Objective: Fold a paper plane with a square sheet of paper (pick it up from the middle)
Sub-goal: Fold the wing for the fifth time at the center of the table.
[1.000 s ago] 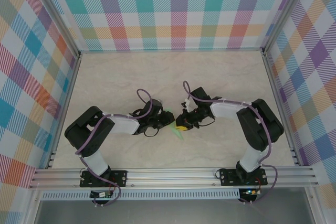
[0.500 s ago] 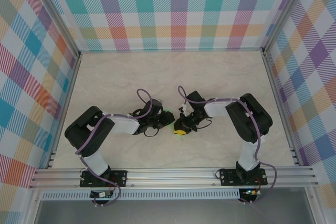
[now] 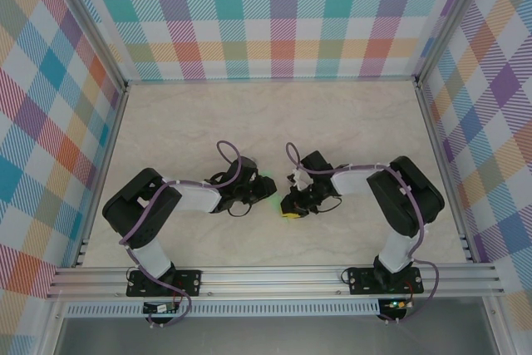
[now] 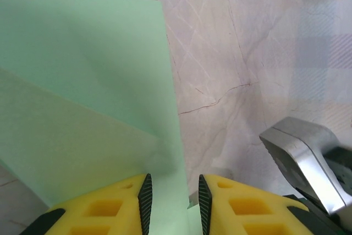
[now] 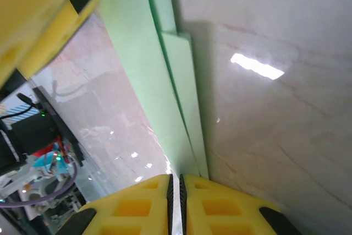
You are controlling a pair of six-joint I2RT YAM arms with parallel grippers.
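Two grippers, the left gripper and right gripper, meet mid-way across the table from above; left wrist: fingers part-closed on the paper plane; right wrist: fingers nearly together, at its edge.

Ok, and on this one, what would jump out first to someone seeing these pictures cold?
The light green paper plane, which spreads across the left wrist view and runs down between the left gripper's yellow fingers. In the right wrist view its folded edges narrow into the right gripper, nearly shut over their end. From above, both grippers meet nose to nose in the middle of the table, ringed by loud plaid walls.
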